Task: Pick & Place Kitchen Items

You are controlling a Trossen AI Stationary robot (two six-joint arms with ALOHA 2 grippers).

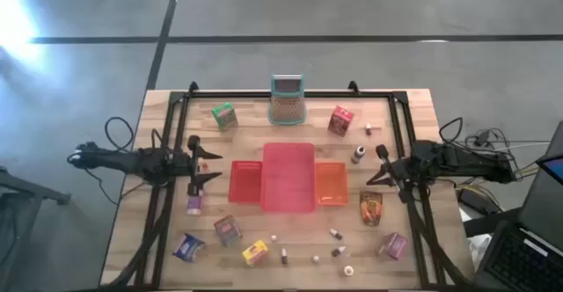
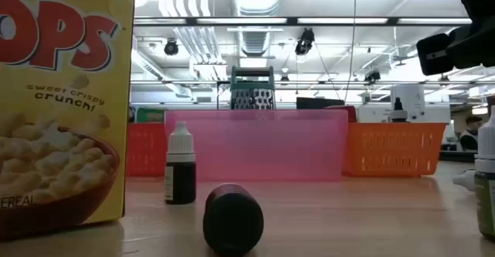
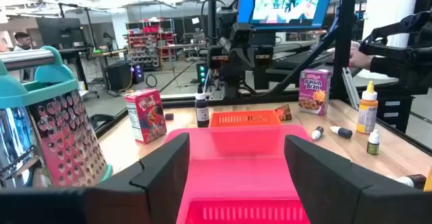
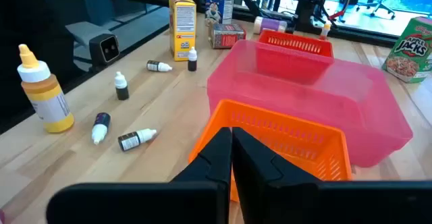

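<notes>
- The left gripper (image 1: 204,163) hangs over the left side of the desk (image 1: 158,213), facing the trays; its fingers (image 3: 162,173) stand apart with nothing between them, which reads as readiness for a first pick.
- Near it lie a green box (image 1: 223,115) toward the far edge and a small pink-capped item (image 1: 194,205) just beside the gripper, probably the easiest reach.
- Along the near edge sit a blue box (image 1: 187,247), a dark box (image 1: 227,229) and a yellow cereal box (image 1: 254,253), loose and well apart, so each can be taken singly.
- In the middle, the pink bin (image 1: 288,177) sits between a red tray (image 1: 244,182) and an orange tray (image 1: 331,184), all seemingly empty: the likely drop places. A grater (image 1: 287,99) stands upright behind.
- Small bottles (image 1: 336,234) lie scattered in front of the trays; a red box (image 1: 340,120) and a dark bottle (image 1: 358,155) stand farther right.
- The right gripper (image 1: 384,171) waits at the right, its fingers (image 4: 223,160) pressed together, holding nothing. An orange packet (image 1: 371,208) and a pink box (image 1: 393,245) lie near it.
</notes>
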